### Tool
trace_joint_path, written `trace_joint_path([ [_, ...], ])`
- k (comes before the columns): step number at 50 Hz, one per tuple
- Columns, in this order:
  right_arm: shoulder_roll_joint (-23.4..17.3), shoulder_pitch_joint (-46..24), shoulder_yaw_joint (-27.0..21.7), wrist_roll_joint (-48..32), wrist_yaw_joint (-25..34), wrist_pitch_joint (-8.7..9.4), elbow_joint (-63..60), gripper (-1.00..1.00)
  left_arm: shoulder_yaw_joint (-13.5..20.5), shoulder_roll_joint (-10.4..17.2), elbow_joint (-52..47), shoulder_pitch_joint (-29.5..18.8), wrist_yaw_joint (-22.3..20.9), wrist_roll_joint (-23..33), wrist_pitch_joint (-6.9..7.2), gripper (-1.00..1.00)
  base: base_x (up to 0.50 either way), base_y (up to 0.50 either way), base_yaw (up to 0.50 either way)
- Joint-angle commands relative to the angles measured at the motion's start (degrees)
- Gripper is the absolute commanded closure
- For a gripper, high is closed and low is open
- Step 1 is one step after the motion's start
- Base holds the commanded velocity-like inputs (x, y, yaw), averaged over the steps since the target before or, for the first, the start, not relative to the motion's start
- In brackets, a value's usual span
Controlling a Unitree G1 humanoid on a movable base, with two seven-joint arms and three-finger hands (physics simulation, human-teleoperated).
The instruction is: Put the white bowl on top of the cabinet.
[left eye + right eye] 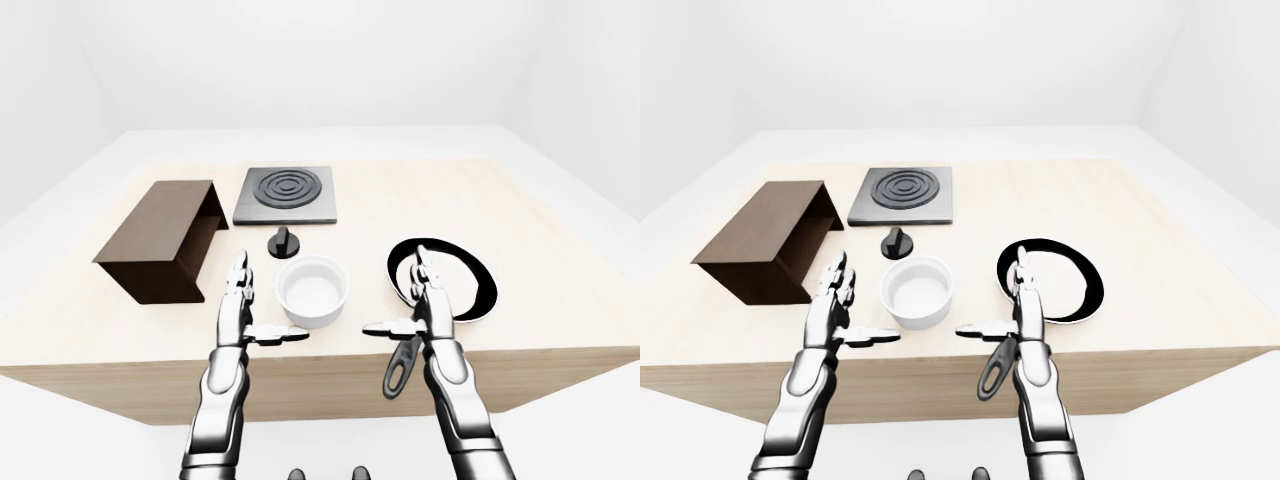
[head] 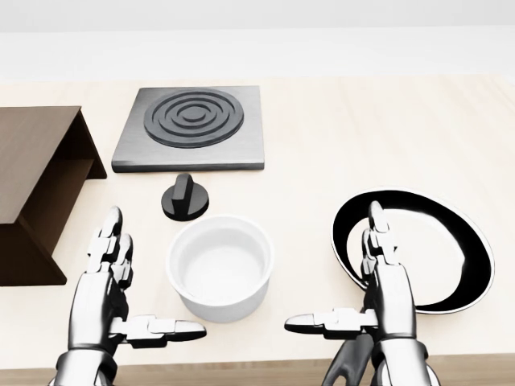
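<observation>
I'm at the reach: both hands, left hand and right hand, spread open and empty flanking the round white ceramic bowl, which I judge must be clasped next, then lifted onto the dark brown wooden cabinet left of it.

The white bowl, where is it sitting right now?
In the head view the white bowl sits on the table low at centre, just below the black knob, between the open left hand and the frying pan.
</observation>
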Motion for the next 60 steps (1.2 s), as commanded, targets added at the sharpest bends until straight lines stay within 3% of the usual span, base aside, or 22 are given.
trace_joint_path([
  [1, -0.6, -1.9, -1.2, -4.8, -6.7, -3.04, 6.8, -1.00, 1.0, 0.6, -1.1, 1.0, -0.2, 1.0, -0.60, -1.00, 0.00, 0.00, 0.00],
  [20, -0.9, -1.6, -0.8, -4.5, -4.6, -3.04, 6.8, -1.00, 0.2, 0.3, -2.5, 2.0, 1.7, 4.7, -1.13, -1.00, 0.00, 0.00, 0.00],
  [28, -0.6, 0.9, -0.7, -3.5, -3.1, -3.04, 2.1, -1.00, -0.1, 0.2, -2.7, 2.3, 1.9, 5.2, -1.30, -1.00, 0.00, 0.23, 0.00],
  [29, -0.9, 1.1, -0.3, -2.6, -0.8, -3.04, 1.6, -1.00, -0.1, 0.2, -2.8, 2.3, 2.0, 5.4, -1.21, -1.00, 0.00, 0.26, 0.00],
  [44, -0.6, 1.4, -0.5, -2.9, -1.2, -3.04, 1.2, -1.00, -0.3, 0.1, -3.7, 2.9, 2.4, 6.1, -1.08, -1.00, 0.00, 0.26, 0.00],
  [60, -0.7, 0.9, -1.0, -2.2, -1.7, -1.84, 1.3, -1.00, -1.2, 0.1, -0.4, 1.7, 3.7, 8.4, -2.45, -1.00, 0.00, 0.07, 0.00],
])
